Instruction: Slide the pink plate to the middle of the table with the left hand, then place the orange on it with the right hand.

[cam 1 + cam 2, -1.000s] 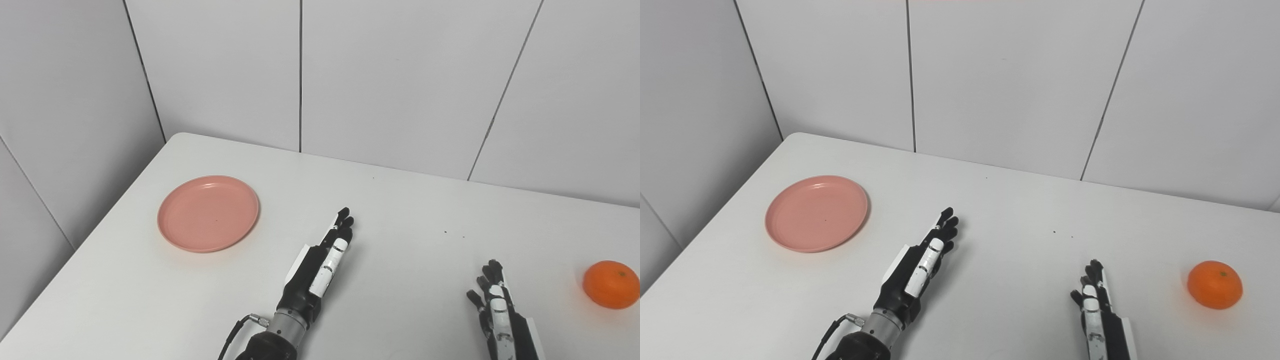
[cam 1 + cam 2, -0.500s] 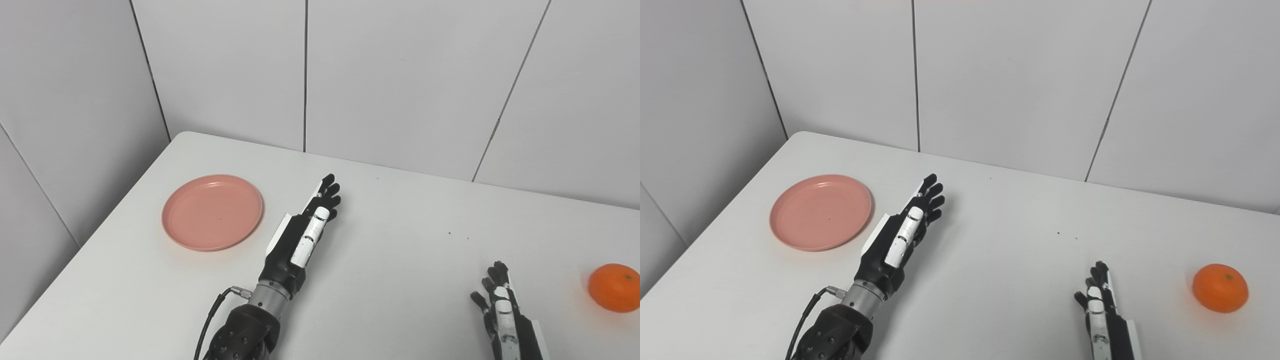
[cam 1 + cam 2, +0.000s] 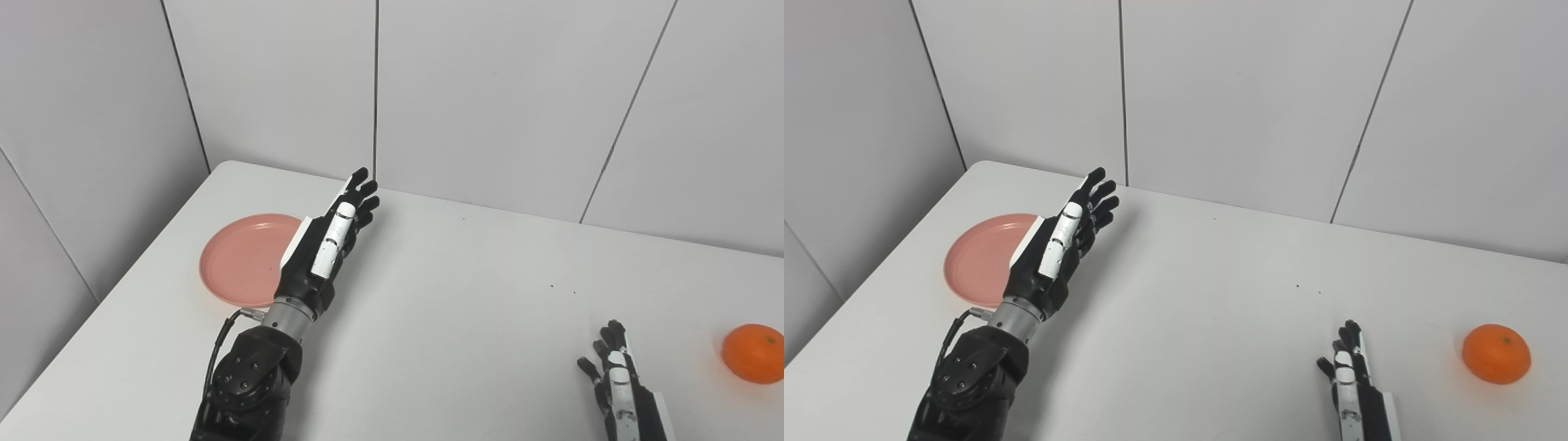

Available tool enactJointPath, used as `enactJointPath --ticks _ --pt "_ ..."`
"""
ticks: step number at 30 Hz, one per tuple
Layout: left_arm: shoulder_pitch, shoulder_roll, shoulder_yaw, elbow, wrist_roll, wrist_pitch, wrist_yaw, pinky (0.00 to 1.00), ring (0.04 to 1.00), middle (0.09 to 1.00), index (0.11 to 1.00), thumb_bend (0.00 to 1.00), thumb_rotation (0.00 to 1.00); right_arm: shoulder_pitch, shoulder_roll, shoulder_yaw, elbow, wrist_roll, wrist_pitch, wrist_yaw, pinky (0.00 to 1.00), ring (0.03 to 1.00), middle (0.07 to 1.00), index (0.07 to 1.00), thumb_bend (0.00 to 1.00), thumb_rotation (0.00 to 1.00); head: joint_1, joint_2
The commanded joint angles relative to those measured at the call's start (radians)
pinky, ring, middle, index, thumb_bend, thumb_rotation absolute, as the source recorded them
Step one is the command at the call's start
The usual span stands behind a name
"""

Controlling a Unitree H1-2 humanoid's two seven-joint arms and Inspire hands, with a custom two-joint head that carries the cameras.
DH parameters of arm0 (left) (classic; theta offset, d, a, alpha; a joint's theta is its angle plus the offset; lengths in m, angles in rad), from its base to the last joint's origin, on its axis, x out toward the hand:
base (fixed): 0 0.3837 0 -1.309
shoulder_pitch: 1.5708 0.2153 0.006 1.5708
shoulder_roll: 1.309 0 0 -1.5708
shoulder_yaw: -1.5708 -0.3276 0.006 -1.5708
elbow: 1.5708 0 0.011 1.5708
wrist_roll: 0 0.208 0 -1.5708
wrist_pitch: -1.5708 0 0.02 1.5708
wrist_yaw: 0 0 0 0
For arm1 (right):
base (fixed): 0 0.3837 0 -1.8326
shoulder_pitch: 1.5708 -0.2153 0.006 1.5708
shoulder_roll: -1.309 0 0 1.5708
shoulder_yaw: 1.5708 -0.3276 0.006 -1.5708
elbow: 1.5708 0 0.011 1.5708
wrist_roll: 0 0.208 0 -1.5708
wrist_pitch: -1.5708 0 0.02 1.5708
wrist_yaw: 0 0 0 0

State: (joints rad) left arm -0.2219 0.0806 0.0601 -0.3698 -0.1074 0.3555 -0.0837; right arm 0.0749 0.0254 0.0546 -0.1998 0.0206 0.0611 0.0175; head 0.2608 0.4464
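Left eye view: my left hand (image 3: 327, 242) is raised over the right edge of the plate (image 3: 245, 260), fingers straight and a little spread, holding nothing; I cannot tell whether any part touches the rim, since the palm hides it. The plate sits at the table's (image 3: 453, 306) left side, near the edge, well short of the middle. It is empty where visible. Risk, as I judge it: if I come down on the near rim with too steep a push, the shallow plate could tip or skate leftward toward the table edge instead of sliding to the centre; fingers landing on bare table just beside the rim would give no drag at all. My right hand (image 3: 618, 380) rests low at the bottom edge, fingers extended and apart, empty. The orange (image 3: 752, 354) lies at the far right, well apart from that hand, near the frame's border. Right eye view: the same layout; the left hand (image 3: 1062, 245) covers the plate's (image 3: 980, 260) right part, and the visible part carries nothing. The orange (image 3: 1496, 354) is round and free on the table, so a glancing touch by the right hand (image 3: 1350, 373) could roll it off to the right.
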Motion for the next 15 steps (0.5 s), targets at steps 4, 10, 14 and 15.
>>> enactJointPath --ticks 4,10,14,15 --pt "-0.067 0.034 0.045 0.008 -0.05 -0.021 -0.002 0.96 0.947 0.958 0.945 0.45 1.0 -0.014 0.0 -0.005 -0.004 0.003 -0.014 0.002 1.0 1.0 1.0 1.0 0.3 1.0 0.001 -0.005" --pt "-0.099 0.074 0.112 0.047 -0.098 -0.039 0.002 0.97 0.946 0.953 0.939 0.48 1.0 -0.015 -0.001 -0.011 0.007 0.013 -0.026 0.002 1.0 1.0 1.0 1.0 0.31 1.0 0.003 -0.013" --pt "-0.119 0.084 0.147 0.059 -0.105 -0.028 0.021 0.96 0.942 0.947 0.927 0.46 1.0 -0.017 -0.001 -0.014 0.012 0.018 -0.034 0.004 1.0 1.0 1.0 1.0 0.31 1.0 0.008 -0.013" --pt "-0.122 0.087 0.155 0.065 -0.107 -0.032 0.022 0.97 0.946 0.949 0.927 0.46 1.0 -0.017 -0.002 -0.014 0.012 0.019 -0.035 0.004 1.0 1.0 1.0 1.0 0.31 1.0 0.014 -0.011"
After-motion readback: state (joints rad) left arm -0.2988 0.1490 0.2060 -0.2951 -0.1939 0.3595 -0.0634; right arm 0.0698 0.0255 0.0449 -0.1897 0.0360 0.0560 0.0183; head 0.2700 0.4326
